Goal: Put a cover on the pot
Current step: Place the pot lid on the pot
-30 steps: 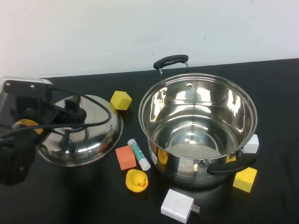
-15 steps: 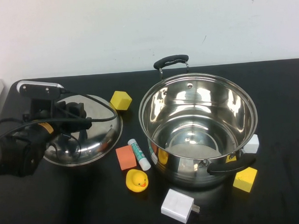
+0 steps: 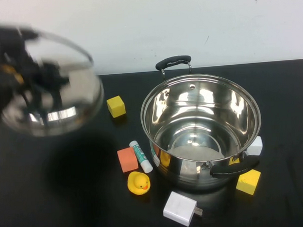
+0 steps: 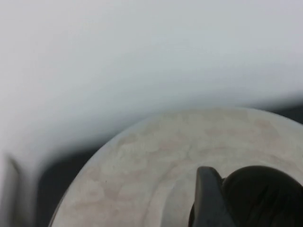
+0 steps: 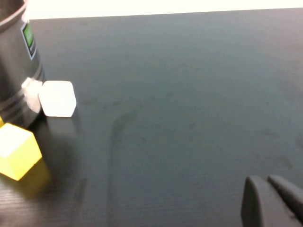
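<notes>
The pot (image 3: 201, 108), large, shiny steel with two black side handles, stands open and empty at the table's centre right. My left gripper (image 3: 29, 73) is shut on the black knob (image 4: 258, 191) of the domed steel lid (image 3: 51, 94) and holds it in the air at the far left, well left of the pot. In the left wrist view one finger (image 4: 207, 198) presses against the knob above the lid's dome (image 4: 137, 165). My right gripper (image 5: 273, 196) is shut and empty, well above bare table to the right of the pot (image 5: 16, 71); it is not in the high view.
Left of and in front of the pot lie a yellow cube (image 3: 116, 106), orange block (image 3: 127, 159), glue stick (image 3: 140, 156), rubber duck (image 3: 139, 183) and white charger (image 3: 180, 208). A white cube (image 3: 254, 145) and yellow block (image 3: 248, 181) sit by the pot's right side.
The left gripper has lifted the lid off the table, up and to the left. The yellow cube near it has shifted slightly left. The pot has not moved.
</notes>
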`<state>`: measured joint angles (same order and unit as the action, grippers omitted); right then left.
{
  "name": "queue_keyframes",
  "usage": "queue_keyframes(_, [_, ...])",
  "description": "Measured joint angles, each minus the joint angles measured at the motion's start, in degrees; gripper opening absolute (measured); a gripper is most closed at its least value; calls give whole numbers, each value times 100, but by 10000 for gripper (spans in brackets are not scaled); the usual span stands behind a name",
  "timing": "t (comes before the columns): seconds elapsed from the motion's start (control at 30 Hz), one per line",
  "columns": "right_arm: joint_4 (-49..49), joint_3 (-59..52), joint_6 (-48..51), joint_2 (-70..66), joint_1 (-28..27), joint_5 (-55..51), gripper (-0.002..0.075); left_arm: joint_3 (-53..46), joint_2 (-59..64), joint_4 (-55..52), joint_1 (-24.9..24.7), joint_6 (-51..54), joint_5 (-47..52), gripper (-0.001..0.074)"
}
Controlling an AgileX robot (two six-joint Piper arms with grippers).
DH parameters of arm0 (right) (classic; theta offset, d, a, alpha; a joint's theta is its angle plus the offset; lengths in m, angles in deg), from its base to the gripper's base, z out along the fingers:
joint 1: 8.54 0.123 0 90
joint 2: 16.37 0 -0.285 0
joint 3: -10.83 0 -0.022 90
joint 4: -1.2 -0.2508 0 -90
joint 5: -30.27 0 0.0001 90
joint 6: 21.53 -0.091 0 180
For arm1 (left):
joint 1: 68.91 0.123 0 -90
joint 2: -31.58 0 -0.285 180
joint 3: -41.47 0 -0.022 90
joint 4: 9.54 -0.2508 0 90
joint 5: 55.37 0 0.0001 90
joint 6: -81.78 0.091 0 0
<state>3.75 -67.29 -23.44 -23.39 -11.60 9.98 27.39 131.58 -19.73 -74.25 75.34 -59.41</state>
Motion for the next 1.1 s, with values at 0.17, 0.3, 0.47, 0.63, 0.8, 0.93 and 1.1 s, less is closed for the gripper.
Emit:
queue_keyframes(0.17, [0, 0, 0, 0, 0, 0, -2, 698, -642, 100, -264, 0, 678, 336])
queue_keyframes(0.3, [0, 0, 0, 0, 0, 0, -2, 781, -789, 283, -886, -37, 783, 336])
queue_keyframes(0.47, [0, 0, 0, 0, 0, 0, -2, 781, -755, 344, -2111, -74, 908, 336])
queue_keyframes(0.63, [0, 0, 0, 0, 0, 0, -2, 781, -590, 331, -3009, -74, 537, 336])
queue_keyframes(0.8, [0, 0, 0, 0, 0, 0, -2, 781, -169, 331, -3200, -95, -27, 336])
queue_keyframes(0.93, [0, 0, 0, 0, 0, 0, -2, 781, 124, 331, -3200, -133, -73, 336])
queue_keyframes(1.1, [0, 0, 0, 0, 0, 0, -2, 781, 199, 331, -3263, -273, -91, 336])
